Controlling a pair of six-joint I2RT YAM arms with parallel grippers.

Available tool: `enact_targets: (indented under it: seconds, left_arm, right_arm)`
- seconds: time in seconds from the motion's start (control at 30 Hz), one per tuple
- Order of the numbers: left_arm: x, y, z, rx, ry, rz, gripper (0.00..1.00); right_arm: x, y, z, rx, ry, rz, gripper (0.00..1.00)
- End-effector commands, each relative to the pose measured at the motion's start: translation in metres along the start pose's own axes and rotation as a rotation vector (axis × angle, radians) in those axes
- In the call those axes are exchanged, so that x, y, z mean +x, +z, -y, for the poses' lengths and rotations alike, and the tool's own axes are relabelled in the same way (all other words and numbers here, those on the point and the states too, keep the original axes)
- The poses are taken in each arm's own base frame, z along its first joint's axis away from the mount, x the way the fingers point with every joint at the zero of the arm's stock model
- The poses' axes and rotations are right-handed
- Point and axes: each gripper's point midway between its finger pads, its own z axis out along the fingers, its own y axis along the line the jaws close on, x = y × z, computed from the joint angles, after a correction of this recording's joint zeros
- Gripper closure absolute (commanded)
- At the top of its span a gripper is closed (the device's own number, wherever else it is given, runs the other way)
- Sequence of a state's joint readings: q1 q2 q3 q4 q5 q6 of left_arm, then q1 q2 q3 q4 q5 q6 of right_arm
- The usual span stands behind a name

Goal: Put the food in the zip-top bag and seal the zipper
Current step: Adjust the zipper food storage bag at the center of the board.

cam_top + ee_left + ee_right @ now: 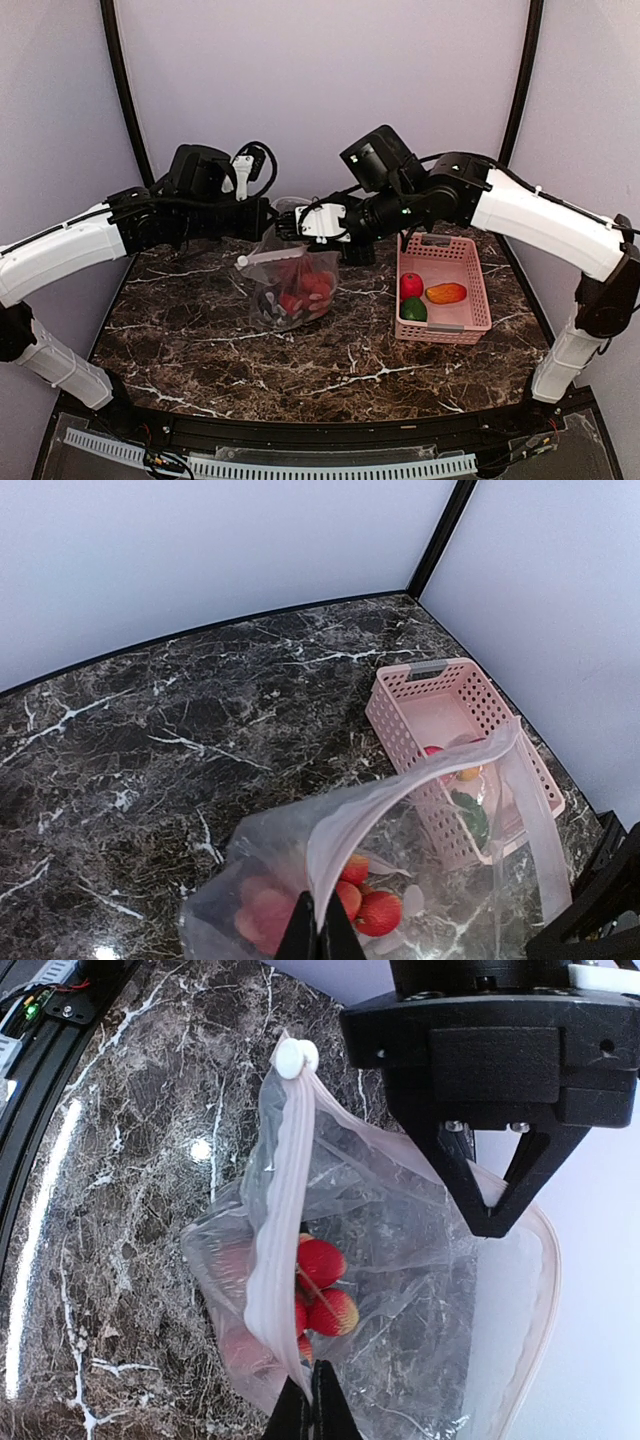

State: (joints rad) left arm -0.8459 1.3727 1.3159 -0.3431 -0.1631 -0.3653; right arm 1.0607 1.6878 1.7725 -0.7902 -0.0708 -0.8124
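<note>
The zip-top bag (295, 285) hangs above the table's middle, held between both arms. Red food (305, 290) lies in its bottom. My left gripper (268, 222) is shut on the bag's rim; in the left wrist view its fingertips (320, 932) pinch the whitish zipper (400, 790), with red pieces (378, 910) below. My right gripper (292, 226) is shut on the opposite rim, pinching the zipper (275, 1230) close by the red food (322, 1262). The bag's mouth gapes open between them. More food, one red (411, 285), one green (413, 310) and one orange (446, 293) piece, lies in the basket.
The pink slotted basket (470, 262) stands on the dark marble table (200, 330) to the right of the bag, below the right arm. A white knob (297, 1055) sits at one end of the zipper. Purple walls close in behind and at both sides.
</note>
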Motion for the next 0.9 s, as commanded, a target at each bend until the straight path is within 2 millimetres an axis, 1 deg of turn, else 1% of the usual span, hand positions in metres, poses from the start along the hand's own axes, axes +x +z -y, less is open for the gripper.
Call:
enact_targets:
  seconds: [0.0, 0.03, 0.1, 0.17, 0.23, 0.27, 0.3, 0.33, 0.37, 0.4, 0.47, 0.53, 0.6, 0.63, 0.7, 0.77, 0.83, 0.87]
  left_arm:
    - [-0.027, -0.027, -0.012, -0.077, 0.082, 0.055, 0.99]
    - [-0.038, -0.034, -0.011, -0.076, 0.088, 0.083, 0.99]
    - [-0.050, -0.042, -0.009, -0.077, 0.112, 0.109, 0.99]
    - [-0.050, -0.041, -0.008, -0.076, 0.126, 0.098, 0.99]
    - [-0.038, -0.030, -0.008, -0.074, 0.131, 0.050, 0.99]
    - [-0.027, -0.021, -0.008, -0.074, 0.129, 0.009, 0.99]
    - [-0.021, -0.017, -0.008, -0.072, 0.128, -0.013, 0.99]
    - [-0.011, -0.009, -0.008, -0.068, 0.124, -0.048, 0.99]
    - [-0.006, -0.005, -0.008, -0.069, 0.119, -0.068, 0.99]
    - [-0.003, -0.003, -0.007, -0.059, 0.116, -0.078, 0.99]
    - [-0.002, -0.002, -0.004, -0.042, 0.108, -0.079, 0.99]
    - [-0.007, -0.006, -0.001, -0.028, 0.102, -0.062, 0.99]
    - [-0.014, -0.011, 0.000, -0.019, 0.097, -0.037, 0.99]
    - [-0.018, -0.015, 0.001, -0.015, 0.095, -0.019, 0.99]
    - [-0.020, -0.018, 0.001, -0.016, 0.095, -0.005, 0.99]
    - [-0.019, -0.019, 0.000, -0.019, 0.097, -0.006, 0.99]
    - [-0.018, -0.019, -0.001, -0.022, 0.099, -0.012, 0.99]
    - [-0.017, -0.018, -0.002, -0.024, 0.099, -0.015, 0.99]
  right_arm:
    - [-0.007, -0.002, -0.002, -0.001, -0.019, 0.015, 1.00]
    - [-0.007, -0.002, -0.002, -0.002, -0.019, 0.018, 1.00]
    - [-0.011, -0.005, -0.001, -0.005, -0.011, 0.033, 1.00]
    - [-0.018, -0.011, 0.001, -0.001, -0.001, 0.061, 1.00]
    - [-0.033, -0.025, 0.006, -0.004, 0.035, 0.121, 1.00]
    - [-0.044, -0.035, 0.005, -0.022, 0.050, 0.169, 1.00]
    - [-0.053, -0.044, 0.004, -0.034, 0.053, 0.208, 1.00]
    - [-0.056, -0.047, 0.003, -0.043, 0.054, 0.223, 1.00]
    - [-0.054, -0.044, 0.003, -0.041, 0.051, 0.214, 1.00]
    - [-0.048, -0.036, 0.004, -0.035, 0.046, 0.185, 1.00]
    - [-0.032, -0.018, 0.005, -0.012, 0.036, 0.115, 1.00]
    - [-0.020, -0.004, 0.001, -0.014, 0.035, 0.077, 1.00]
    - [-0.016, 0.002, -0.001, -0.020, 0.040, 0.070, 1.00]
    - [-0.016, 0.002, -0.003, -0.025, 0.044, 0.074, 1.00]
    - [-0.018, 0.000, -0.002, -0.029, 0.057, 0.085, 1.00]
    - [-0.023, -0.007, 0.000, -0.023, 0.061, 0.103, 1.00]
    - [-0.028, -0.015, 0.001, -0.019, 0.064, 0.122, 0.94]
    - [-0.031, -0.020, 0.002, -0.019, 0.066, 0.134, 0.87]
